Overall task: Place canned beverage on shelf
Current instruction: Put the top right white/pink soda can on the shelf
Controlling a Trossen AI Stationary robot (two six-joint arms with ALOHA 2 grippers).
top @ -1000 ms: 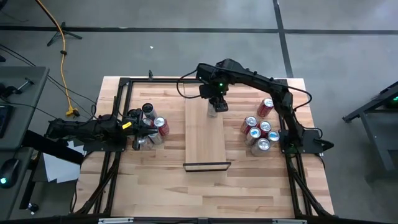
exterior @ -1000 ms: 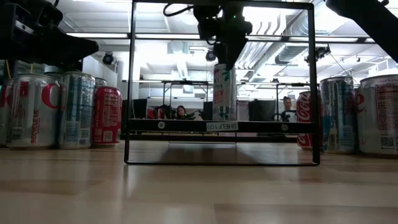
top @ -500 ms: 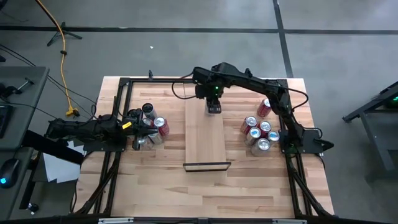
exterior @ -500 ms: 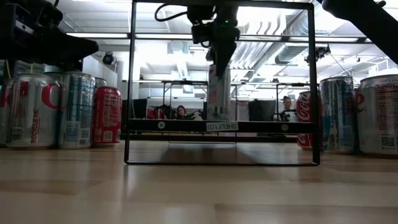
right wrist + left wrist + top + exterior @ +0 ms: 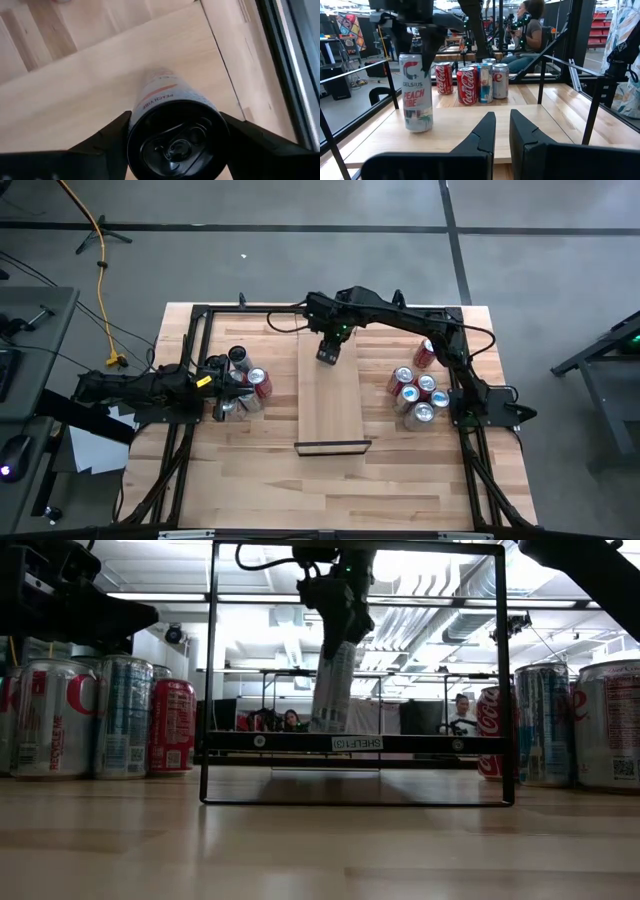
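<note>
Where smooth pale shelf [image 5: 329, 405] lies, right end effector [image 5: 328, 346] grips cylindrical can [image 5: 417, 93] (tilted).

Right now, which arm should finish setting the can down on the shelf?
Right. The right gripper is shut on the Celsius can, holding it tilted at the far end of the shelf. The left gripper hangs beside the left can cluster, holding nothing.

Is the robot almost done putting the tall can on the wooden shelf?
Nearly. The right gripper holds the tall can by its top, over the far end of the shelf. The can looks tilted, and whether its base is fully down is hard to tell. Left to do: stand it straight and let go. The left gripper waits by its own cans.
</note>
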